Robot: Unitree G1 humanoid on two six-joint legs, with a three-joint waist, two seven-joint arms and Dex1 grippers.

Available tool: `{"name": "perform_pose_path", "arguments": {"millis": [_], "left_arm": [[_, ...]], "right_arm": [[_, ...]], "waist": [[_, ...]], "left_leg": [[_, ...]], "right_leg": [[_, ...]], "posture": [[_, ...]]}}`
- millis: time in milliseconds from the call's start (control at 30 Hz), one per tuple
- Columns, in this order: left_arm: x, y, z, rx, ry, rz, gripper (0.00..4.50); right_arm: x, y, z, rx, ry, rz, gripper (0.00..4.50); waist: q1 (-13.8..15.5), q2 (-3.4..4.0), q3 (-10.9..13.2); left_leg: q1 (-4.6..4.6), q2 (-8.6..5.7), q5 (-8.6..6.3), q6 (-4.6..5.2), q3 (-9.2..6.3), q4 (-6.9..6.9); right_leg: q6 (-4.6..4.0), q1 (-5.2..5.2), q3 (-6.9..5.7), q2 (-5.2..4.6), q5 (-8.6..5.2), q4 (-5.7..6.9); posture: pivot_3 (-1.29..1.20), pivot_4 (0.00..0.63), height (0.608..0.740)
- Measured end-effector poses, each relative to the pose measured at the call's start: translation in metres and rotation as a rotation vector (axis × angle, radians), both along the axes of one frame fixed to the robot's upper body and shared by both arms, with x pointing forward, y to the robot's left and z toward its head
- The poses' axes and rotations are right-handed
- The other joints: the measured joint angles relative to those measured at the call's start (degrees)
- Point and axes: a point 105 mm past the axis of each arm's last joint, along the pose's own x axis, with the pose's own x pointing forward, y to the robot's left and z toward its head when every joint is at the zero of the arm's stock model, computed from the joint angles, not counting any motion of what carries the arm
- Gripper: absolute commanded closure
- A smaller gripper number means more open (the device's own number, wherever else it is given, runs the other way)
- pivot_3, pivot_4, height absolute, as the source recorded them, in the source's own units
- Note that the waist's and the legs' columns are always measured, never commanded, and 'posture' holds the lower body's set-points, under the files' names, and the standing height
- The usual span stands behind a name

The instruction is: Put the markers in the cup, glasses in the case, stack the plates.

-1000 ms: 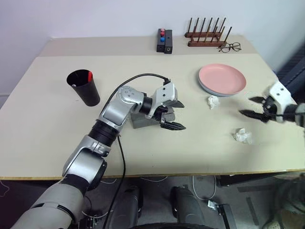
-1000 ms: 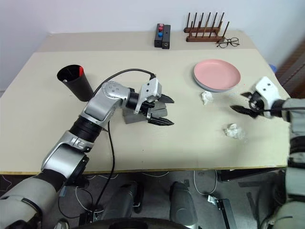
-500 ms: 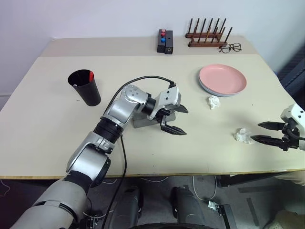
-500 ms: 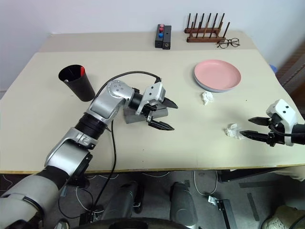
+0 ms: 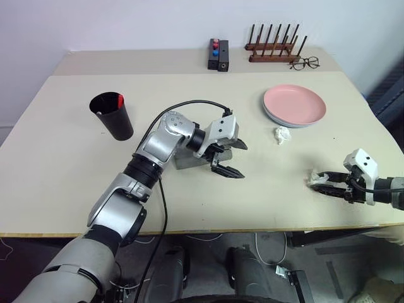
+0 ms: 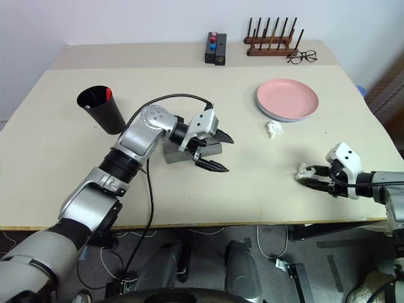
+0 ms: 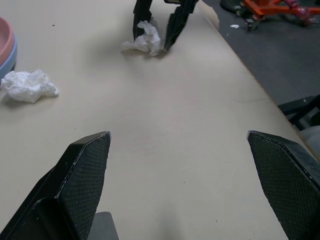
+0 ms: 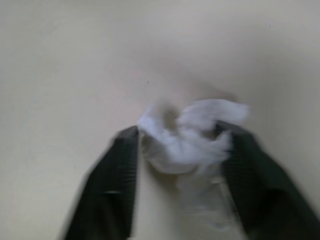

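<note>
Closing around a crumpled white tissue (image 8: 187, 137) at the near right of the counter (image 5: 63, 164), right tool (image 6: 312, 177) low and slanting down, one finger on each side of the wad and touching it, tissue resting on the surface. Hanging over the middle of the counter, left tool (image 5: 231, 159) spread wide and holding nothing, just above the grey case (image 5: 184, 161), which lies partly hidden behind that wrist. Standing upright at the far left, black cup (image 5: 113, 116) with a red marker cap (image 5: 119, 99) showing inside its rim. Stacked at the far right, pink plate (image 5: 294, 104) on top of the light blue plate (image 5: 273, 117). Lying just near of the plates, a second tissue (image 5: 281, 134). Glasses: at the back of the counter, by the right end of the wooden peg rack.
</note>
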Motion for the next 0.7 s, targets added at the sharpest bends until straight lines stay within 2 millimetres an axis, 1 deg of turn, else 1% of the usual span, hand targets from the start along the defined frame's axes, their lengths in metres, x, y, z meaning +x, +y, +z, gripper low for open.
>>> {"name": "perform_pose_path", "arguments": {"millis": [67, 100, 233, 333, 500, 600, 667, 700], "left_arm": [[0.000, 0.000, 0.000, 0.001, -0.001, 0.003, 0.00], [0.000, 0.000, 0.000, 0.001, -0.002, 0.004, 0.00], [0.002, 0.001, 0.000, 0.002, -0.007, 0.013, 0.00], [0.002, -0.001, 0.000, -0.003, -0.011, 0.021, 0.00], [0.007, 0.000, 0.002, -0.020, -0.019, 0.055, 0.00], [0.011, 0.002, 0.003, -0.029, -0.018, 0.091, 0.00], [0.014, 0.004, 0.004, -0.036, -0.015, 0.127, 0.00], [0.014, 0.003, 0.004, -0.038, -0.015, 0.135, 0.00]], "right_arm": [[0.002, 0.001, 0.000, -0.007, -0.010, -0.001, 4.39], [0.002, 0.001, 0.000, -0.009, -0.014, -0.001, 4.46], [0.007, 0.003, 0.000, -0.006, -0.040, -0.016, 4.46], [0.021, 0.007, 0.011, 0.045, -0.122, -0.053, 4.46], [0.065, 0.009, 0.060, 0.121, -0.401, -0.142, 4.46], [0.087, 0.011, 0.073, 0.140, -0.502, -0.196, 4.46], [0.104, 0.014, 0.077, 0.150, -0.546, -0.243, 4.46], [0.109, 0.014, 0.076, 0.151, -0.556, -0.259, 4.46]], "waist": [[0.07, 0.00, 0.00], [0.09, 0.00, 0.00], [0.01, 0.00, 0.00], [-0.18, 0.00, 0.00], [-0.18, 0.00, 0.02], [-0.21, -0.01, 0.02], [-0.27, -0.01, 0.02], [-0.18, 0.00, 0.02]], "left_leg": [[0.00, 0.00, 0.00, 0.00, 0.00, 0.00], [0.00, -0.01, 0.00, 0.00, 0.00, 0.00], [0.00, -0.01, 0.00, 0.00, 0.00, 0.00], [0.01, 0.00, 0.00, 0.00, 0.01, -0.01], [0.00, -0.01, 0.00, 0.00, 0.00, -0.02], [0.00, -0.06, 0.00, 0.00, 0.01, -0.03], [0.00, -0.09, 0.01, 0.00, 0.01, -0.04], [-0.01, -0.10, 0.01, 0.00, 0.00, -0.04]], "right_leg": [[0.00, 0.00, 0.00, 0.00, 0.00, 0.00], [0.00, 0.00, 0.00, 0.00, 0.00, 0.00], [0.00, 0.01, 0.00, 0.00, 0.00, 0.00], [0.00, -0.01, 0.00, 0.00, 0.00, 0.00], [0.01, -0.04, 0.00, 0.04, 0.01, 0.02], [0.01, -0.03, 0.00, 0.04, 0.01, 0.02], [0.01, -0.03, 0.00, 0.04, 0.02, 0.03], [0.01, -0.04, 0.00, 0.03, 0.02, 0.03]], "posture": [[0.00, 0.150, 0.740], [0.00, 0.150, 0.740], [0.00, 0.150, 0.740], [0.00, 0.150, 0.740], [0.00, 0.150, 0.740], [0.00, 0.150, 0.740], [0.00, 0.150, 0.740], [0.00, 0.150, 0.740]]}}
